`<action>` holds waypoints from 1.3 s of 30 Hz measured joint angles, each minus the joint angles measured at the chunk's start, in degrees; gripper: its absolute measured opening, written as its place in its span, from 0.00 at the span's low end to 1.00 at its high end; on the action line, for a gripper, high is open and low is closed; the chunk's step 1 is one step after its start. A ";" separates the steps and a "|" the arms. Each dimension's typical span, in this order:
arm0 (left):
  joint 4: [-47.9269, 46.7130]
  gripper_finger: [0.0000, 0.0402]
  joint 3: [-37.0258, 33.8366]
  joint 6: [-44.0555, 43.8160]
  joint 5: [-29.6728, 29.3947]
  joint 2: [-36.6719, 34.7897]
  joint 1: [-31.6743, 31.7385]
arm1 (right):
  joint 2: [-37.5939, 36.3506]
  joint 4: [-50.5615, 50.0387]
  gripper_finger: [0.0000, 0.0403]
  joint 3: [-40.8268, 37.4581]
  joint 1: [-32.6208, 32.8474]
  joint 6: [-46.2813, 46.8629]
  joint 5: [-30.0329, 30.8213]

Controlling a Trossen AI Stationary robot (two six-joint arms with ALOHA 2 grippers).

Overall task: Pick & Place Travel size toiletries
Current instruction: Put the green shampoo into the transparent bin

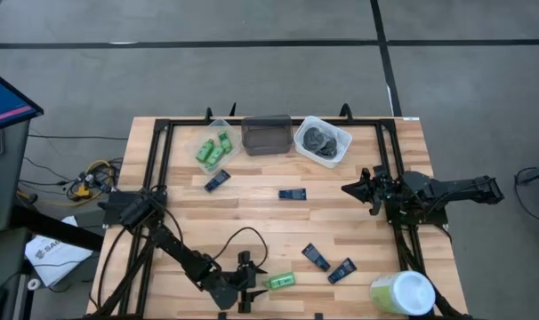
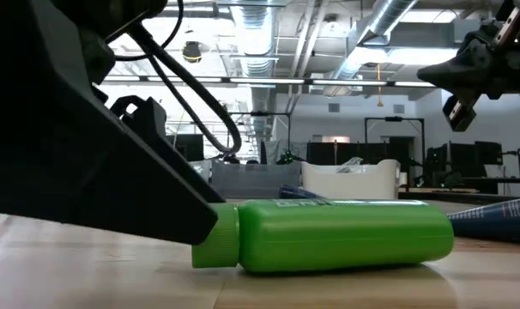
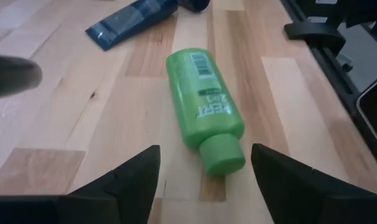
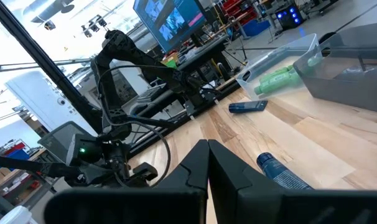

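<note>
A bright green bottle (image 1: 281,281) lies on its side near the table's near edge, its cap (image 3: 223,155) pointing at my left gripper (image 1: 248,283). That gripper (image 3: 204,152) is open and low over the wood, one finger on either side of the cap with a gap on each side. More green bottles (image 1: 213,151) lie in a clear tub, dark grey lumps (image 1: 318,139) in a white tub. Several dark blue sachets lie flat on the table (image 1: 217,180) (image 1: 293,194) (image 1: 315,256) (image 1: 342,270). My right gripper (image 1: 348,188) hangs shut above the table's right side, away from all items.
A dark tub (image 1: 267,135) stands between the clear tub (image 1: 225,126) and the white tub (image 1: 341,147) at the far edge. A big pale green-and-white cylinder (image 1: 401,293) stands at the near right corner. Black frame rails (image 1: 158,160) run along both sides. Bare wood lies in the table's middle.
</note>
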 joint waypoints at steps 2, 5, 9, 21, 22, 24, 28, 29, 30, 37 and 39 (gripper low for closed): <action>-1.43 0.58 -0.02 -0.98 0.02 0.00 0.15 | 0.00 -0.02 0.00 0.02 -0.01 0.01 0.00; -1.23 0.54 -0.01 -1.13 1.23 0.00 0.33 | 0.00 -0.02 0.00 0.02 -0.02 0.01 0.00; -1.33 0.50 0.00 -1.13 1.92 0.00 0.37 | 0.00 -0.02 0.00 0.02 -0.02 0.01 0.00; -1.40 0.50 0.00 3.74 3.96 0.00 2.07 | -0.01 -0.01 0.00 0.00 0.00 -0.01 0.00; -1.42 0.50 0.00 3.74 4.36 0.00 2.30 | 0.00 0.00 0.00 0.00 -0.02 -0.01 0.00; -1.42 0.50 0.00 3.74 4.93 0.00 2.74 | -0.02 0.00 0.00 0.00 0.00 -0.01 0.00; -1.42 0.45 0.00 3.64 5.84 0.00 3.26 | 0.00 -0.02 0.00 0.02 -0.02 0.01 0.00; -1.42 0.43 0.00 3.63 6.43 0.00 3.35 | -0.02 -0.02 0.00 0.00 -0.02 0.01 0.00; -1.42 0.40 0.00 3.63 6.71 0.00 3.37 | 0.00 0.00 0.00 0.00 -0.02 -0.01 0.00; -1.39 0.21 0.00 3.63 7.37 -0.09 3.34 | -0.01 -0.02 0.00 0.02 0.00 -0.01 0.00; -1.33 0.21 0.00 3.61 7.56 -0.09 3.34 | -0.02 -0.02 0.00 0.00 -0.02 -0.01 0.00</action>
